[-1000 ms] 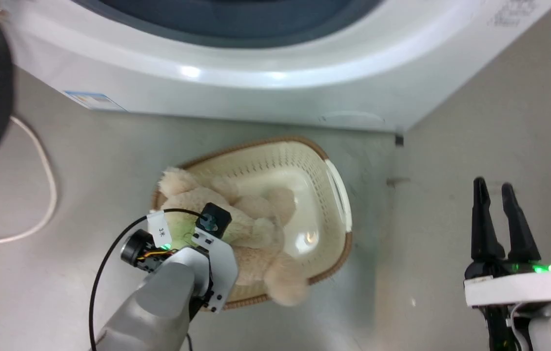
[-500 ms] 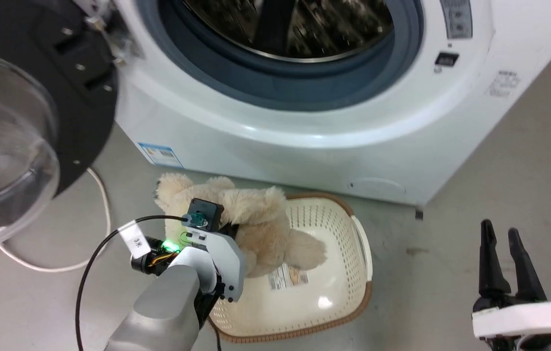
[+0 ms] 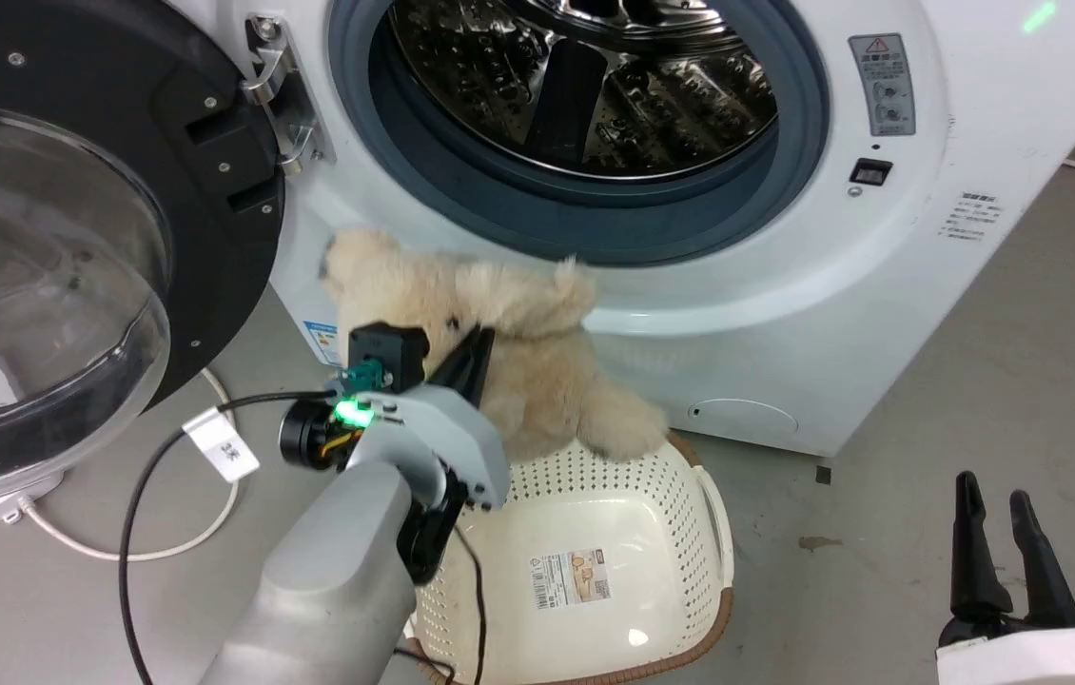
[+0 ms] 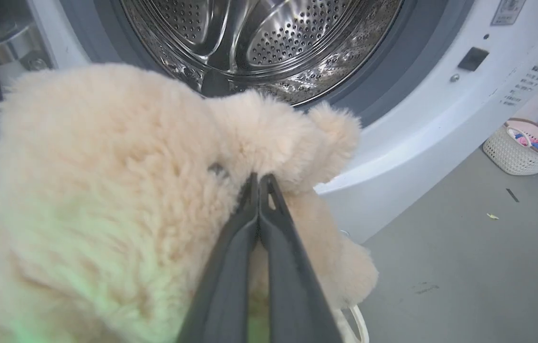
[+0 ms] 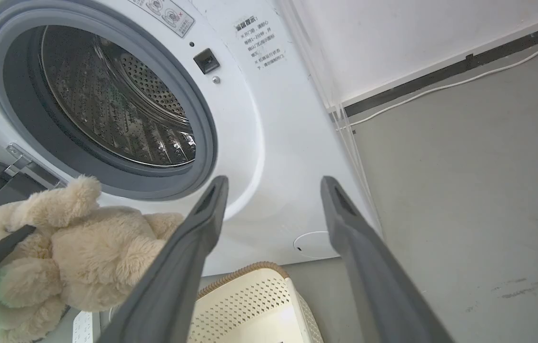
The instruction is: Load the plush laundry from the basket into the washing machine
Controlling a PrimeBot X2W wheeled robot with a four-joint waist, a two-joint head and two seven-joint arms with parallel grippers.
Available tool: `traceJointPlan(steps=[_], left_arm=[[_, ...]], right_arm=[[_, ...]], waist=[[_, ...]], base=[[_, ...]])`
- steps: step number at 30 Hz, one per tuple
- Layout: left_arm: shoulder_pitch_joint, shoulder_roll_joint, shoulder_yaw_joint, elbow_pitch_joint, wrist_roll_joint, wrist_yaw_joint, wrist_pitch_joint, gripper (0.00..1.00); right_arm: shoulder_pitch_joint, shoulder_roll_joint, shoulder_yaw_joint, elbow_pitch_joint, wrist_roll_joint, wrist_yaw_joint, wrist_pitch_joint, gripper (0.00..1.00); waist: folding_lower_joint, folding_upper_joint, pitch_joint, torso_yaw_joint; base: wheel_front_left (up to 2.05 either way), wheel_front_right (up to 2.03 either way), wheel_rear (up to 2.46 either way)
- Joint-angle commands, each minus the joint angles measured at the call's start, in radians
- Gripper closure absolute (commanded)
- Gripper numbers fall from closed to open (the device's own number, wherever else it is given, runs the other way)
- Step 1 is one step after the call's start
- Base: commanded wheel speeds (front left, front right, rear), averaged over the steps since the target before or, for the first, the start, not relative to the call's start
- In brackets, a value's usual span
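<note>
Clamped shut on the plush (image 3: pixel 537 381) with the left gripper (image 3: pixel 483 335), pinching fur on its upper part and holding it clear above the basket (image 3: pixel 690 476). Hanging down from the fingertips, with a lower limb over the basket's far rim. Straight ahead of the fingertips, just past the plush: the washer (image 3: pixel 785 314) with its open drum (image 3: pixel 595 86). Off to the gripper's left, swung wide: the door (image 3: pixel 43 266). Far to the right, well above the floor: the right gripper (image 3: pixel 992 487), spread apart, gripping nothing.
</note>
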Motion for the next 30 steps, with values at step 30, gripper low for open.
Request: traceJointPlan(steps=[30], left_arm=[[-0.158,0.06,0.19,-0.284,0.038,0.089,-0.024,1.0]], right_arm=[[-0.031,0.0,0.009,-0.027,-0.011,-0.001,-0.004,0.0]], waist=[[0.0,0.0,0.127,-0.164]], base=[[0.0,0.0,0.0]])
